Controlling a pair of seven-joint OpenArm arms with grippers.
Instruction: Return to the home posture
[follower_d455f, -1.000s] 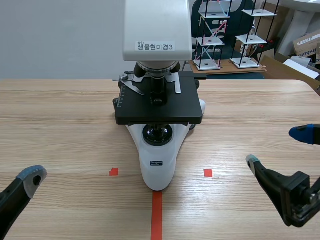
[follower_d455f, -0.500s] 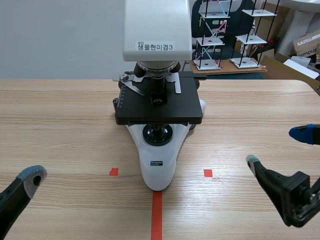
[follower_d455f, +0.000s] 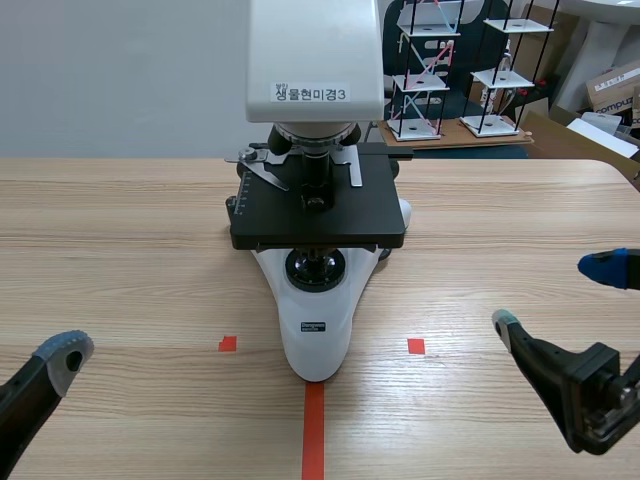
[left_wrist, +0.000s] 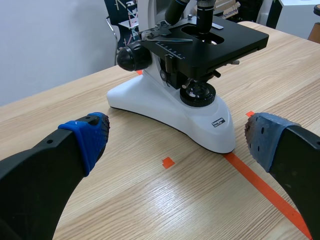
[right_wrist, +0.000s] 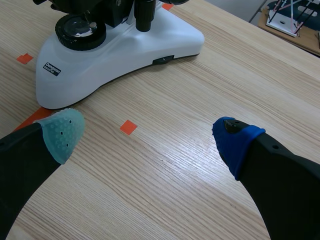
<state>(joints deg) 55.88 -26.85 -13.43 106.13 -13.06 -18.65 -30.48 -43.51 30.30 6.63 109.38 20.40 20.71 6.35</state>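
A white microscope (follower_d455f: 318, 318) with a black stage (follower_d455f: 330, 210) stands at the table's middle, its base over the end of the orange-red tape line. My left gripper (left_wrist: 175, 136) is low at the near left, open, with nothing between its blue pads; the microscope (left_wrist: 172, 107) is ahead of it. In the scene view only one of its fingers (follower_d455f: 60, 355) shows. My right gripper (follower_d455f: 553, 294) hovers open at the near right, also holding nothing. In the right wrist view this gripper (right_wrist: 147, 134) sits short of the microscope's base (right_wrist: 120, 47), apart from it.
The wooden table (follower_d455f: 120, 240) runs back to a grey wall. Behind its far right edge stand wire-and-plate models (follower_d455f: 430, 70) and cardboard boxes (follower_d455f: 615, 85). Small orange-red squares mark the table on either side of the microscope base.
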